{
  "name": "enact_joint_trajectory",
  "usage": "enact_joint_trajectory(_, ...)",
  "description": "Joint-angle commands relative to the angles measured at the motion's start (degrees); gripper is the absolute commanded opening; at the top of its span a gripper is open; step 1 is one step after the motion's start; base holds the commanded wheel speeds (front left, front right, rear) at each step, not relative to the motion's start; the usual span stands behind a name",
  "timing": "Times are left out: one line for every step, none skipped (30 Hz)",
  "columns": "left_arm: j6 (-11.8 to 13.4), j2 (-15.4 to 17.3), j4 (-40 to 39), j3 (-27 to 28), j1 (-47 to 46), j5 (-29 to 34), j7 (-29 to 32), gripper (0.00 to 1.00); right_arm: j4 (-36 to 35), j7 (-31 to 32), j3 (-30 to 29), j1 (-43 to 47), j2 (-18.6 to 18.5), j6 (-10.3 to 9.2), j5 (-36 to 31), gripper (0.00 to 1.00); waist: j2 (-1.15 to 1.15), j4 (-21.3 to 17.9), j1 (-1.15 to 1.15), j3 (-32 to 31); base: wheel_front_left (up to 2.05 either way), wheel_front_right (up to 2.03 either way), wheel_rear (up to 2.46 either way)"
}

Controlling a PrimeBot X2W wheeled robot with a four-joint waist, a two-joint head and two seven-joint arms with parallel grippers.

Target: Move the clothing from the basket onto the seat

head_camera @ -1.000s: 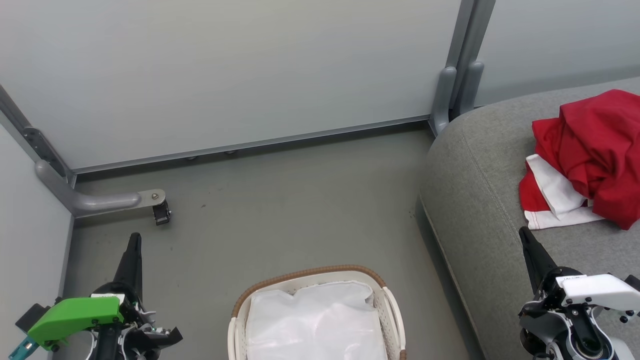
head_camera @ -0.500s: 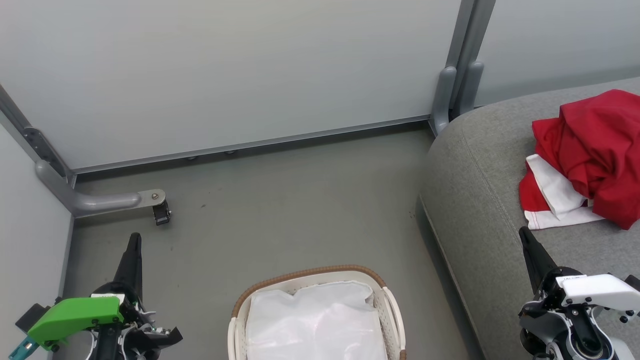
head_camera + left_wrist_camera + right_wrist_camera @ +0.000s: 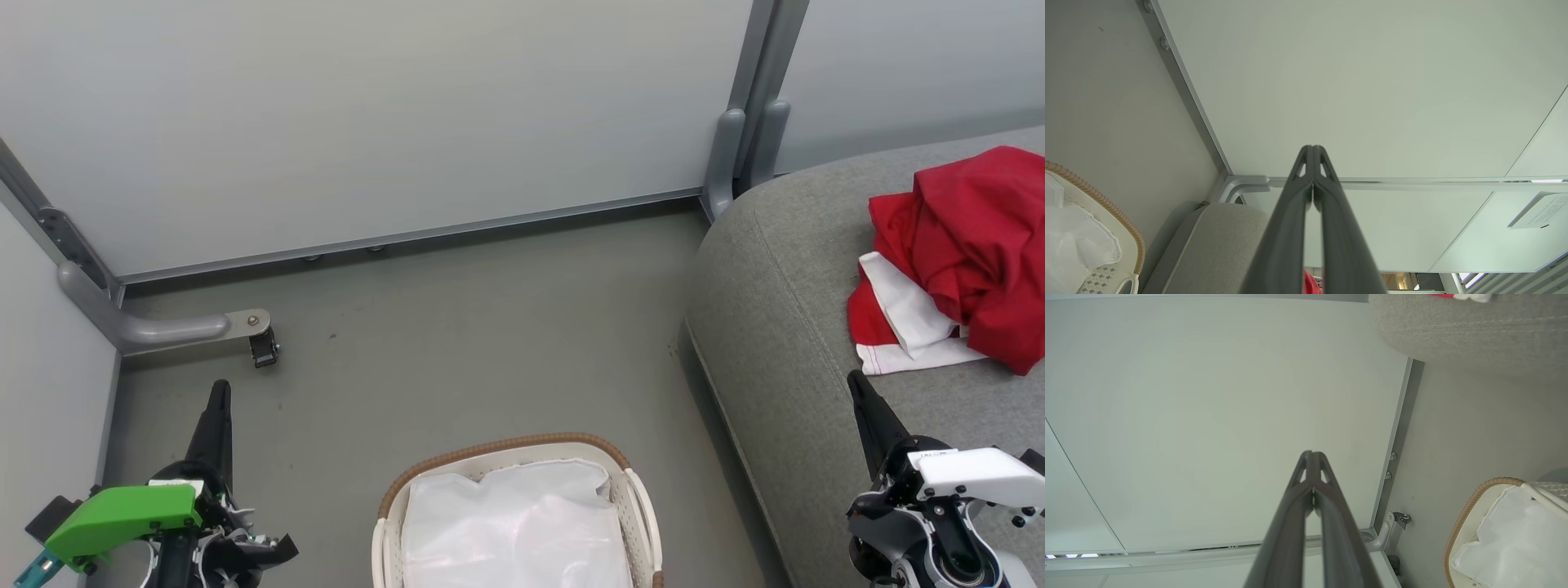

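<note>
Nothing has shifted: the red-and-white fabric clothing (image 3: 963, 253) lies far right on the grey upholstered seat (image 3: 784, 327). The near white perforated basket (image 3: 498, 447) seemingly holds only its liner (image 3: 514, 523). The left gripper (image 3: 219, 389) and right gripper (image 3: 855, 380) stay pressed together, empty, so the task looks done.

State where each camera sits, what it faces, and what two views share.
Head view: on the head, looking down at the white perforated plastic basket, brown-rimmed, and red clothing on the grey woven-fabric seat; left end effector and right end effector at bottom.
Left wrist view: on that wrist, looking along the shut left end effector at a pale wall panel.
Right wrist view: on that wrist, along the shut right end effector, facing a pale panel too.
Both wrist views share basket and seat.
</note>
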Motion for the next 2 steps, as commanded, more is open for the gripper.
enact_joint_trajectory(-0.2, 0.4, -0.1, 0.1, -0.7, -0.2, 0.2, 0.00, -0.1, 0.1, -0.1, -0.5, -0.3, 0.00, 0.2, 0.00, 0.00, 0.0, 0.00, 0.0, 0.00, 0.00, 0.00)
enact_joint_trajectory(-0.2, 0.4, -0.1, 0.1, -0.7, -0.2, 0.2, 0.00, -0.1, 0.1, -0.1, -0.5, -0.3, 0.00, 0.2, 0.00, 0.00, 0.0, 0.00, 0.0, 0.00, 0.00, 0.00)
